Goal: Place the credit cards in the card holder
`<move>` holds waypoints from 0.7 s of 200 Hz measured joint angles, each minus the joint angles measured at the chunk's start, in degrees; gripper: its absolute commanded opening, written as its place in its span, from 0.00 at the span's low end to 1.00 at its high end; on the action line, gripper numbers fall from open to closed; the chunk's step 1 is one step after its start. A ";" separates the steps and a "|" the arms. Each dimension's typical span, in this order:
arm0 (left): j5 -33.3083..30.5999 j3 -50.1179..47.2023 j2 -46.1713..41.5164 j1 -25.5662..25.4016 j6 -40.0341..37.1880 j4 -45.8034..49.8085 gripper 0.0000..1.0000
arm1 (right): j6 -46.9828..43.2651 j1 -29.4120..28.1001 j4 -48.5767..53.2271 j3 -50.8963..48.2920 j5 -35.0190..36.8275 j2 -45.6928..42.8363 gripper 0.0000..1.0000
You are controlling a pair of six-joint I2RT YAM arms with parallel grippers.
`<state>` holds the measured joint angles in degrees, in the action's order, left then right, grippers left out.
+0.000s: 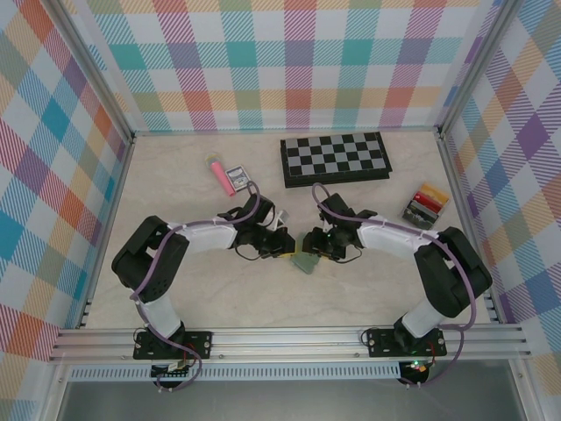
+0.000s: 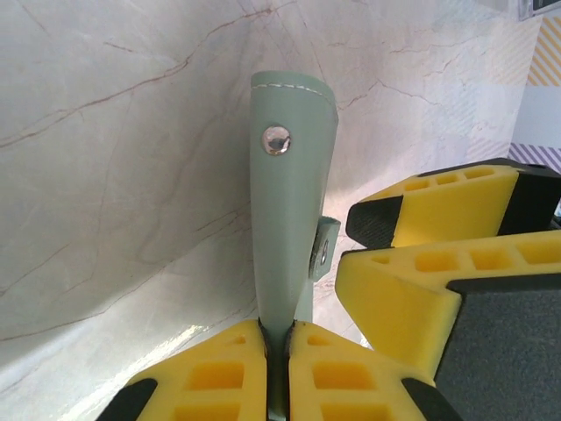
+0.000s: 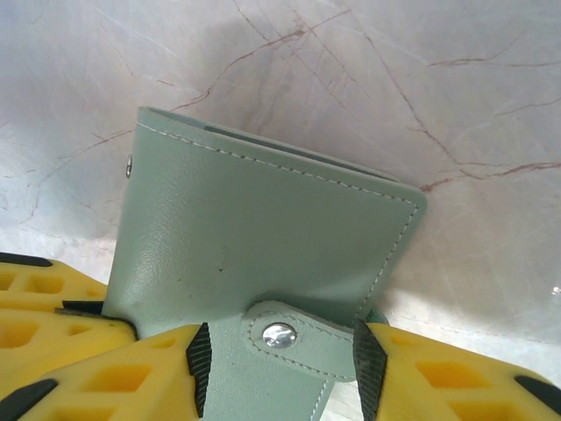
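From above, the left end effector (image 1: 279, 244) and the right end effector (image 1: 313, 245) are seen tip to tip near the middle of the bench (image 1: 175, 294). The green card holder (image 1: 304, 261) is found between them, just under their tips. The credit cards (image 1: 426, 203), red, yellow and dark, are stood together on the right side, well apart from the card holder. A black-and-white chessboard (image 1: 336, 158) is laid at the back. A pink stick (image 1: 219, 174) and a small dark packet (image 1: 237, 174) are laid just beside each other at the back left.

From the left wrist, the left end effector (image 2: 276, 342) is seen clenched on the near edge of the card holder (image 2: 289, 202). The card holder is seen edge-on, with the bench (image 2: 105, 132) behind it. A shiny round snap (image 2: 277, 139) is seen near its far end. The right end effector (image 2: 349, 243) is seen on the right, with its tips just beside a small tab (image 2: 322, 250).

From the right wrist, the wide flat face of the card holder (image 3: 263, 228) is shown against the bench (image 3: 438, 88). The tab (image 3: 298, 346) is found between the yellow fingers (image 3: 438, 377) of the right end effector (image 3: 279, 355). The jaws are spread, one on each side of the tab, so this end effector is released
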<state>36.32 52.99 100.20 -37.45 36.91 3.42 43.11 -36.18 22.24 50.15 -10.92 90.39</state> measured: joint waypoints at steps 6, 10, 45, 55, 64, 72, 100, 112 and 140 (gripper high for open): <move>-0.17 -0.31 -0.24 -0.07 0.24 -0.50 0.09 | -0.02 -0.37 0.61 0.35 0.42 0.22 0.50; -0.35 -0.44 -0.44 -0.09 0.44 -0.70 0.09 | 0.00 -0.72 1.16 0.72 0.70 0.50 0.49; -2.12 -2.27 -1.49 -0.20 2.19 -2.54 0.07 | 0.24 -4.96 5.57 5.40 6.21 4.83 0.45; -2.60 -2.93 -1.51 -0.20 2.71 -2.71 0.06 | 0.57 -5.88 6.34 5.97 8.09 5.60 0.40; -2.89 -3.37 -1.55 -0.22 2.93 -3.02 0.05 | 1.05 -6.34 7.04 6.05 9.51 5.99 0.36; -3.08 -3.65 -1.68 -0.31 2.99 -3.32 0.05 | 1.46 -6.60 7.39 6.08 10.43 6.19 0.31; -3.93 -4.79 -2.56 -0.61 3.41 -4.63 0.02 | 1.97 -7.23 7.82 6.40 11.93 6.16 0.19; -4.37 -5.62 -3.02 -0.68 3.63 -5.55 0.02 | 1.77 -7.26 7.85 6.45 11.93 6.08 0.18; -5.46 -7.96 -4.33 -0.96 4.07 -7.76 0.01 | 1.44 -6.58 7.87 6.14 11.19 5.27 0.15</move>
<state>30.85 45.04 95.88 -38.41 40.97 -4.34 44.56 -42.76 30.11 56.29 0.27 95.66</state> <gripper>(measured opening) 0.068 0.163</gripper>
